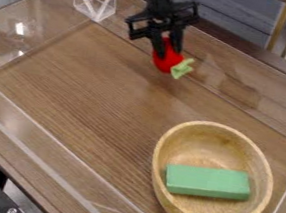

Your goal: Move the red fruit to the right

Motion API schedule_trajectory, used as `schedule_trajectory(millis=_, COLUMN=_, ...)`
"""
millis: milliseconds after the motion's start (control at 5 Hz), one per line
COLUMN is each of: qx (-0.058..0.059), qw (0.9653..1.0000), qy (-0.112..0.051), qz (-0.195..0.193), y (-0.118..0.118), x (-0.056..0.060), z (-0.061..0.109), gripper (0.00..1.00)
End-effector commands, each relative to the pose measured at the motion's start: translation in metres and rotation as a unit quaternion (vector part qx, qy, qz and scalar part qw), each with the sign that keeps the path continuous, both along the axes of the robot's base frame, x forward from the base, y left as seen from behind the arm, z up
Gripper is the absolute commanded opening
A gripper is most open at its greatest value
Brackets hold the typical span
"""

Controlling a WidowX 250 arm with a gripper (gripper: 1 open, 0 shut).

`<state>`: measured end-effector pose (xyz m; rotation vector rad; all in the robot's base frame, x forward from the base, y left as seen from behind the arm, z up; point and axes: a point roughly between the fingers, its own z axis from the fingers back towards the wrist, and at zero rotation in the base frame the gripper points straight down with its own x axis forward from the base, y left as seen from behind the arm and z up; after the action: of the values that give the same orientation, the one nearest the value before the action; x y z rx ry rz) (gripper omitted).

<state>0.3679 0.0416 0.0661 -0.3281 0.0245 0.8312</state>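
red fruit (170,60): one, being gripped by gripper (167,48) | wooden bowl (181,145): one, well apart | green block (207,182): one, being cradled inside bowl
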Motion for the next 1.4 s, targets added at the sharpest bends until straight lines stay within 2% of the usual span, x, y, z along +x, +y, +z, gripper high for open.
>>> schedule_trajectory(millis=0, qx=0.01, qw=0.9981, qy=-0.037, qz=-0.048, y=-0.015, x=0.003, z=0.006, gripper=0.0)
schedule_trajectory(millis=400, qx=0.016, qw=0.9983, qy=-0.038, qz=-0.041, y=-0.039, x=0.004, z=0.0, gripper=0.0)
schedule_trajectory(millis=800, qx=0.028, qw=0.9987, qy=-0.042, qz=-0.003, y=-0.053, x=0.003, z=-0.011, gripper=0.0)
schedule_trajectory(millis=1200, qx=0.035, qw=0.9982, qy=-0.046, qz=-0.015, y=-0.063, x=0.001, z=-0.028, gripper=0.0)
